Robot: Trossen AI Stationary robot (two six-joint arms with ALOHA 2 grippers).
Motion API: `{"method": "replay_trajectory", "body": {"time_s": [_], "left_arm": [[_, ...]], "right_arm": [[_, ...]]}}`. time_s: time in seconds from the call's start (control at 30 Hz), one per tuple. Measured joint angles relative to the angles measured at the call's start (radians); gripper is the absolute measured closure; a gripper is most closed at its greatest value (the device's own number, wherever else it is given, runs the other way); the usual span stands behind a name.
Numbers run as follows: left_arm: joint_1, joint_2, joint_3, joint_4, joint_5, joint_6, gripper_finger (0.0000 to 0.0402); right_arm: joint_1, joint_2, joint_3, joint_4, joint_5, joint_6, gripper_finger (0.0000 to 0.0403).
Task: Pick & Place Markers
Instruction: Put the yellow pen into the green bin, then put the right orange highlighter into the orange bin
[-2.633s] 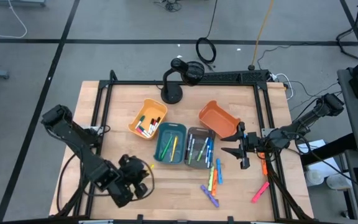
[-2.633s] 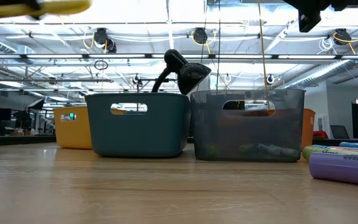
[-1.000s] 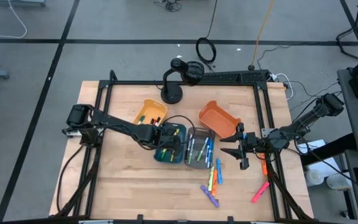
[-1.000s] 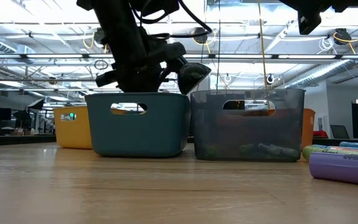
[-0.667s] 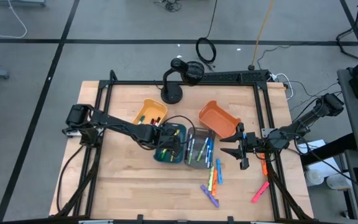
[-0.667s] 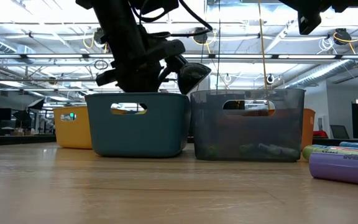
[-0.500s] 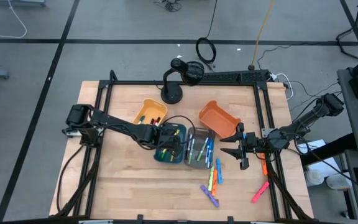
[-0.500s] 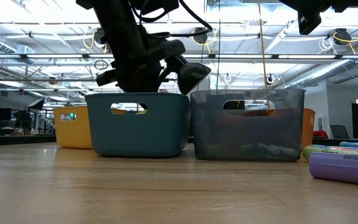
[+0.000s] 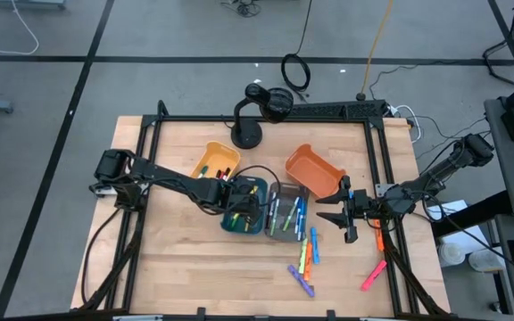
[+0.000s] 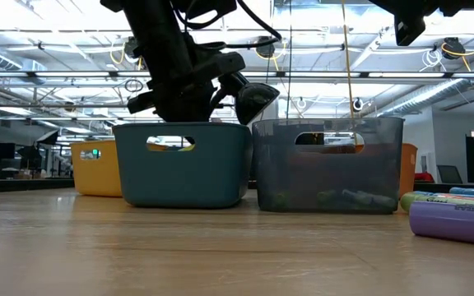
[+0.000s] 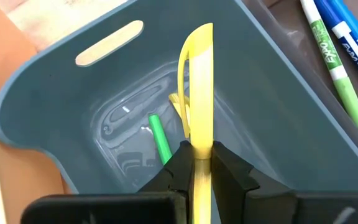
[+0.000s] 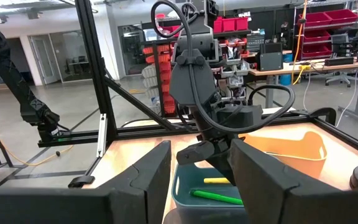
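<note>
The left arm reached from its base at the left edge of the wooden surface [image 9: 177, 267] across toward the centre, its wrist bent downward so that the left end effector [image 9: 244, 207] hung over the teal bin [image 9: 244, 208]. Its fingers [image 11: 180, 163] were clenched on a yellow marker [image 11: 200, 99], with the rest of it pointing into the bin's open mouth. In the left wrist view a green marker [image 11: 160, 137] and another yellow one lay on the bin's floor.

Just to the right of the teal bin stood the grey bin [image 9: 286, 211], touching it and holding green and blue markers [image 11: 333, 57]. A yellow bin [image 9: 211, 169] sat farther back to the left, with several markers in it, and an orange bin [image 9: 314, 170] stood tilted behind the grey one.

The right arm stretched in from the right side, its forearm nearly level, with the right end effector [image 9: 339, 210] hovering above the surface just right of the grey bin, fingers spread apart and grasping nothing. Loose markers [image 9: 305, 260] lay on the near side of the surface in front of the grey bin, and a pink marker [image 9: 373, 275] rested near the right edge.
</note>
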Motion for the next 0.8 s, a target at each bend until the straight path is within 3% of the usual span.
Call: {"method": "replay_trajectory", "body": {"time_s": [0.27,0.53,0.67,0.8], "left_arm": [[0.000,0.000,0.000,0.000,0.000,0.020,0.0369],[0.000,0.000,0.000,-0.001,0.005,0.070,0.0257],[0.002,0.000,0.009,-0.007,0.090,0.108,0.0216],[0.004,-0.026,0.052,-0.081,0.298,0.190,0.0192]], "right_arm": [[0.000,0.000,0.000,0.000,0.000,0.000,0.0248],[0.000,0.000,0.000,-0.004,0.000,0.000,0.0248],[0.000,0.000,0.000,-0.004,0.000,0.000,0.0248],[0.000,0.000,0.000,-0.015,0.000,0.000,0.0248]]}}
